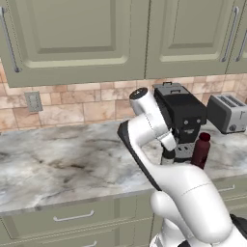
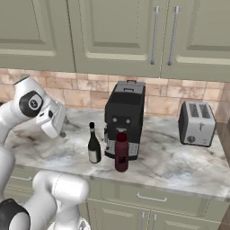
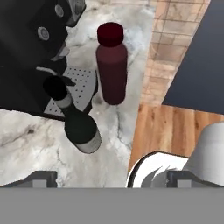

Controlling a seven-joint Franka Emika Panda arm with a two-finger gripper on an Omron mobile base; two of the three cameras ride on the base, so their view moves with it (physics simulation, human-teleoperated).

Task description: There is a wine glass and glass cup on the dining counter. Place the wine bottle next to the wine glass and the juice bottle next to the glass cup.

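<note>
a: where do the two bottles stand?

b: both on the marble worktop [image 2: 179,166], in front of the black coffee machine [image 2: 125,117]. in the right base view the wine bottle [image 2: 94,144] is at about 9 o'clock of the juice bottle [image 2: 121,152], just beside it but apart. in the hand view the wine bottle [image 3: 75,117] sits at 7 o'clock of the juice bottle [image 3: 112,64], its base hard by the machine's drip tray. a toaster [image 2: 196,123] stands well off at 3 o'clock.

a: and the gripper?

b: the gripper [image 2: 62,126] hangs at 9 o'clock of the wine bottle, well short of it, fingers spread wide and holding nothing.

a: how would the wine bottle handle?

b: my guess: rigid, glassy, slick, tall and narrow, so tippy if nudged at the neck. i'd take it round the body at the pale label, where it is widest and the weight sits.

a: the juice bottle?

b: squatter, steadier; grip mid-body below the cap.

a: risks?

b: the coffee machine close behind leaves little room for the far finger.
</note>
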